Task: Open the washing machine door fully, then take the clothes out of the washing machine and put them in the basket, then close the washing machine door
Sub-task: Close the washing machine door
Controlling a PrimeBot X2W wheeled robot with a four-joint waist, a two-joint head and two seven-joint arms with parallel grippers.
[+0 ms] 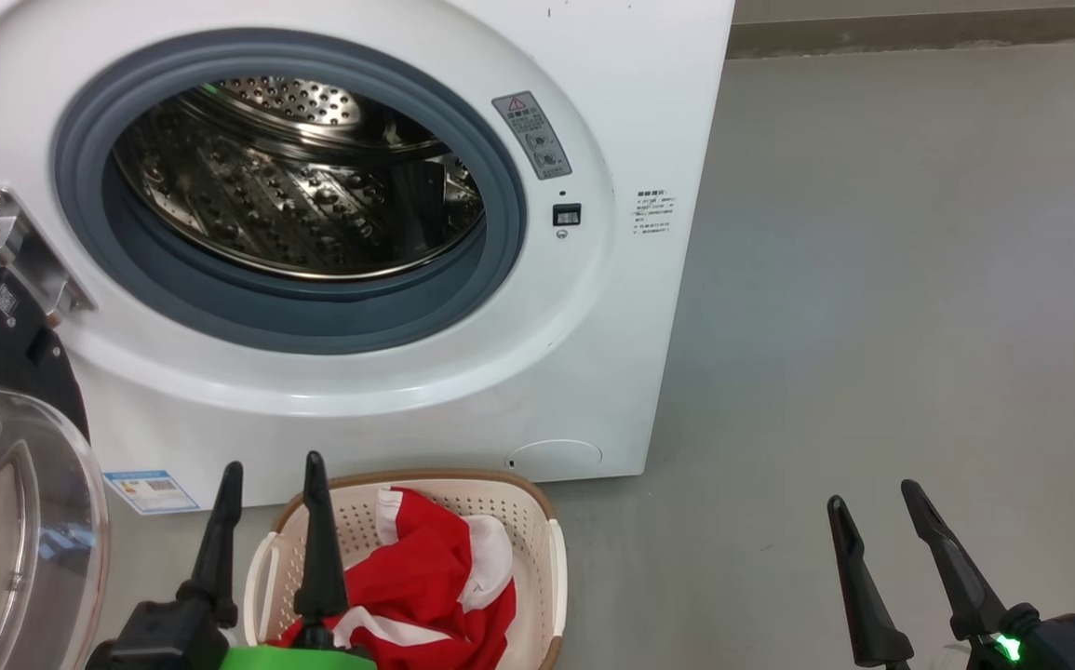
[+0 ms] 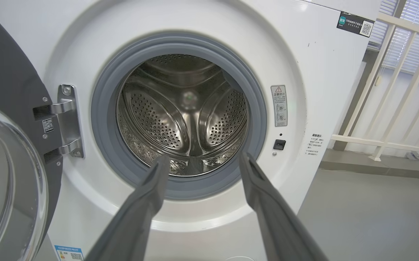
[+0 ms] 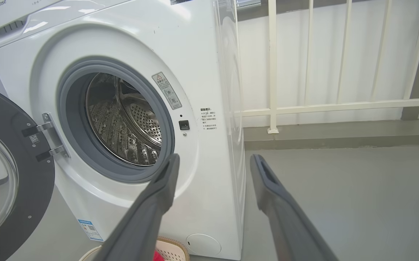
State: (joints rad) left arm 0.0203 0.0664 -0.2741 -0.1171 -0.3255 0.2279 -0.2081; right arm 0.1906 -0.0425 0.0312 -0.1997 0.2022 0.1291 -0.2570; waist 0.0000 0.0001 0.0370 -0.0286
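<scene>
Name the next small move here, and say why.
Probably swing the left gripper toward the washing machine door to push it shut: the drum looks empty, the clothes lie in the basket, and the door stands open.

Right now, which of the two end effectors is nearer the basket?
The left end effector: it sits at the left edge of the basket, beside the red clothes, while the right end effector is off over the floor.

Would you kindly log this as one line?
black round door open; steel drum empty; red-white clothes in cream basket; left gripper open; right gripper open
</scene>
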